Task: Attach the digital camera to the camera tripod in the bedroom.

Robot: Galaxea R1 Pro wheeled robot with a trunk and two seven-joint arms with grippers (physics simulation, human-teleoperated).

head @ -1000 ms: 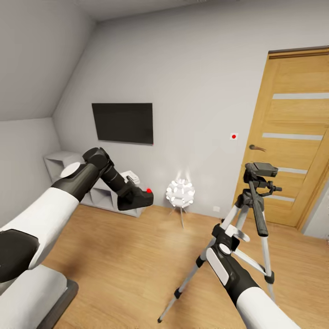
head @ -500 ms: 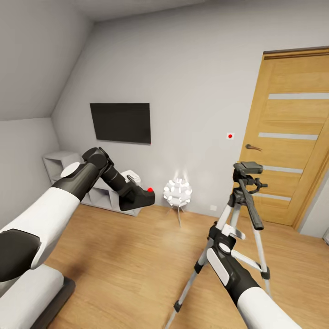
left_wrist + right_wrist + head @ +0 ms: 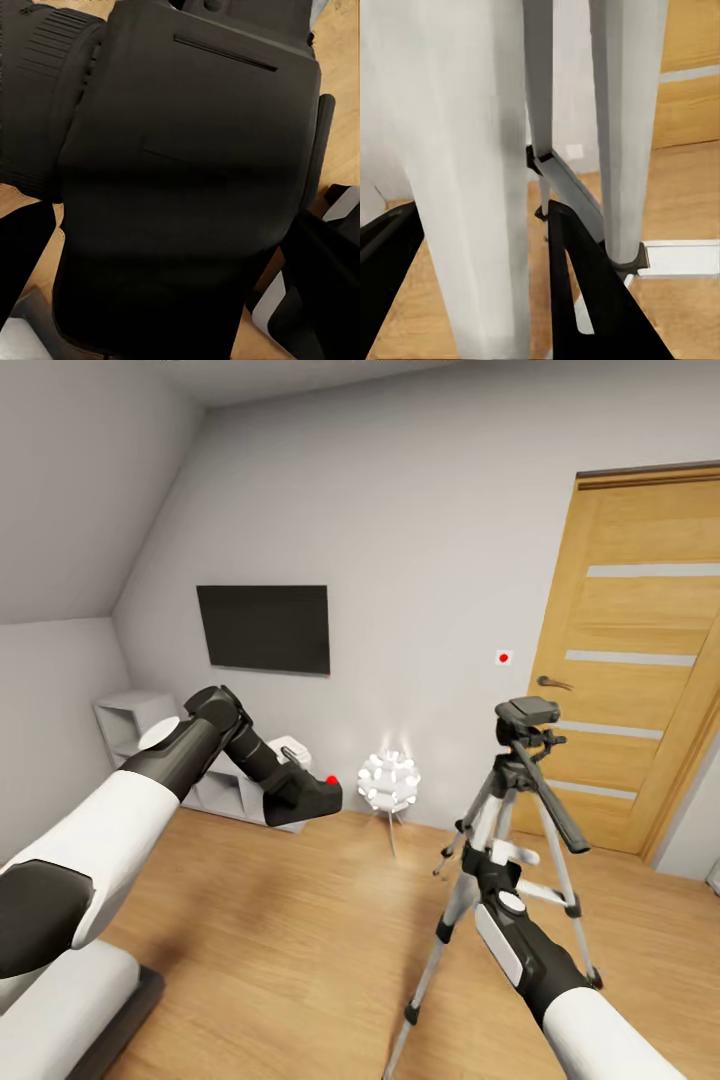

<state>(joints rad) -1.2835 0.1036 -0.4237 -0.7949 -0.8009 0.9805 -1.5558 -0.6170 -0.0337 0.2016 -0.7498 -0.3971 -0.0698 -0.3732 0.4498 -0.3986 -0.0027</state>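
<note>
Head view: left claw [image 3: 300, 798] pinches the camera [image 3: 318, 794], held in the air before the TV [image 3: 264, 628] wall, red button up. Right claw [image 3: 490, 857] is closed round a leg of the tripod [image 3: 520, 800], which stands on the floor [image 3: 280, 930] near the door [image 3: 630, 660], well apart from the camera.

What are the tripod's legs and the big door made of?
The camera tripod legs look like metal: smooth, pale silver-white tubes with a dull shine, joined by black clamps that could be plastic. The door looks like wood: warm oak colour with grain lines and pale strips that may be frosted glass.
</note>
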